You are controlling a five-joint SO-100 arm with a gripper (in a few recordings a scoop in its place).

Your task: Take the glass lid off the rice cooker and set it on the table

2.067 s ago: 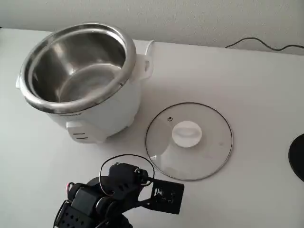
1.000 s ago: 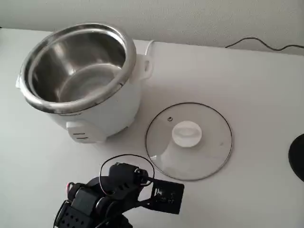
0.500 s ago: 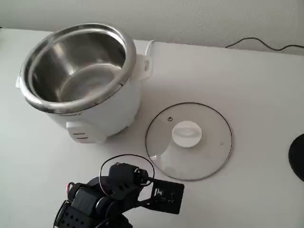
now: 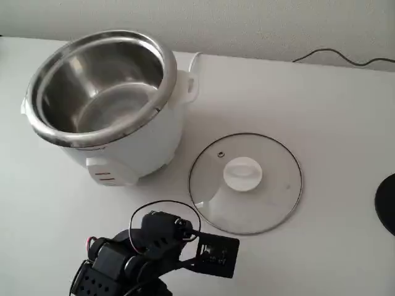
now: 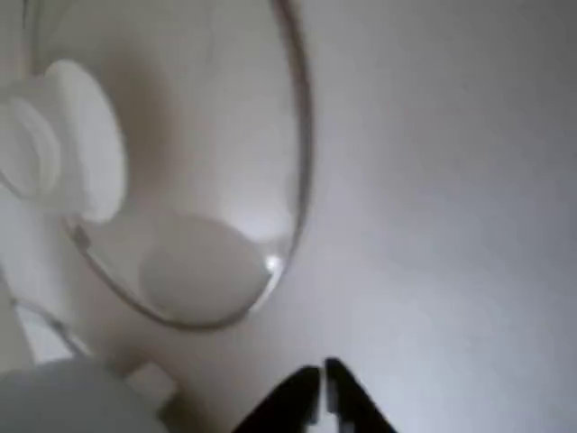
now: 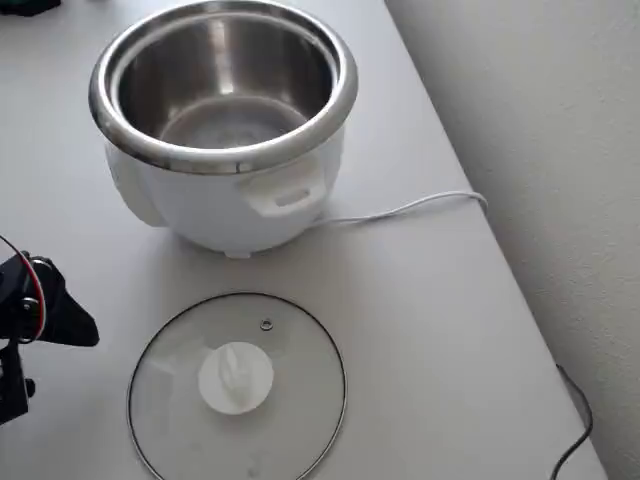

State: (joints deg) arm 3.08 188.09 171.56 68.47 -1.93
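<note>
Lid (image 4: 245, 183) flat on desk (image 4: 321, 105), just beside rice cooker (image 4: 105, 98), knob up, clear glass, thin metal rim, small steam hole. Cooker pot open, steel, bare inside. Placing step looks not yet begun. End effector (image 5: 323, 397) tips together, empty, apart from lid rim.

glass lid (image 4: 245, 183) lies flat on table (image 4: 321, 105), beside open rice cooker (image 4: 105, 102).
</note>
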